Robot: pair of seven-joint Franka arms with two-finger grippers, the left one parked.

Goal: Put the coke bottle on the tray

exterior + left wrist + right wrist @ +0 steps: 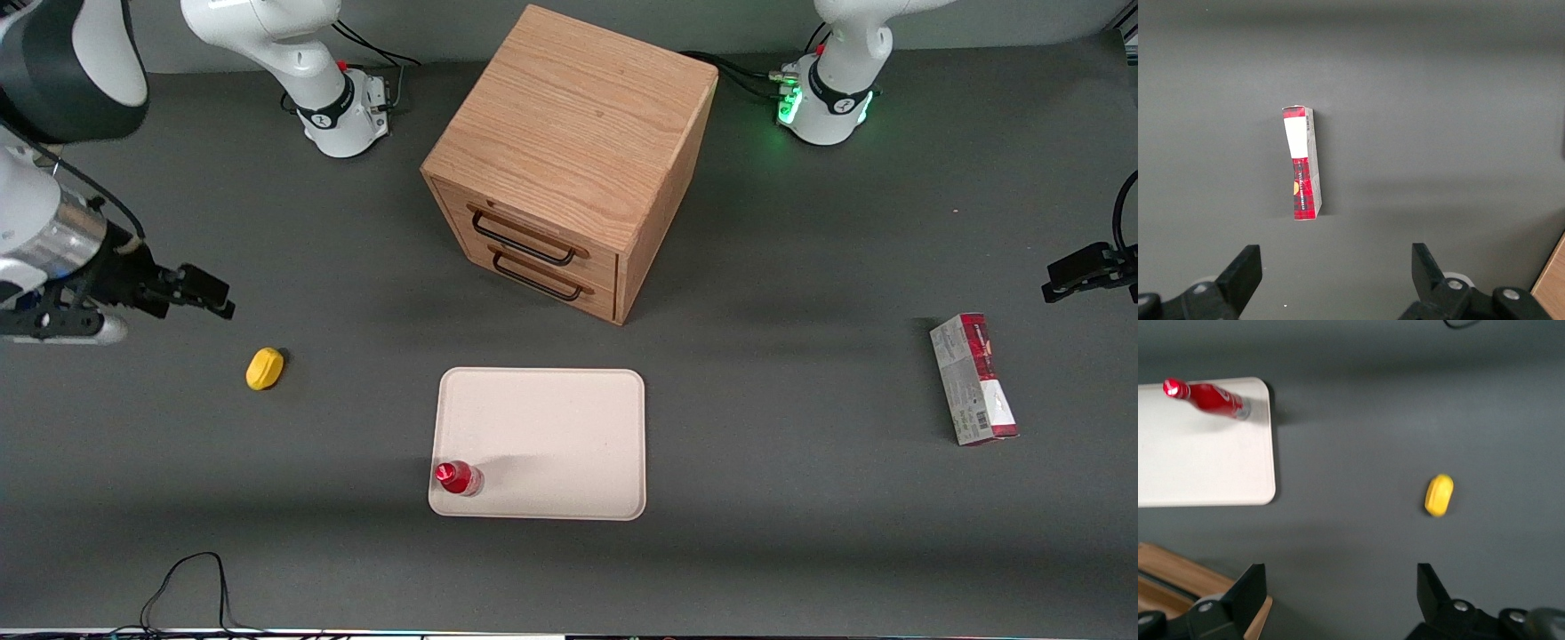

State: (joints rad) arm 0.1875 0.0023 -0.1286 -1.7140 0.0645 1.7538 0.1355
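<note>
The coke bottle (457,477), with red cap, red label and clear base, stands upright on the cream-pinkish tray (551,427), in the tray's corner nearest the front camera on the working arm's side. It also shows in the right wrist view (1210,398) on the tray (1198,467). My right gripper (209,298) is high above the table toward the working arm's end, well away from the tray. It is open and empty (1338,590).
A yellow lemon-like thing (264,368) lies on the table near my gripper and shows in the right wrist view (1439,495). A wooden drawer cabinet (569,160) stands farther from the front camera than the tray. A red-and-grey carton (973,380) lies toward the parked arm's end.
</note>
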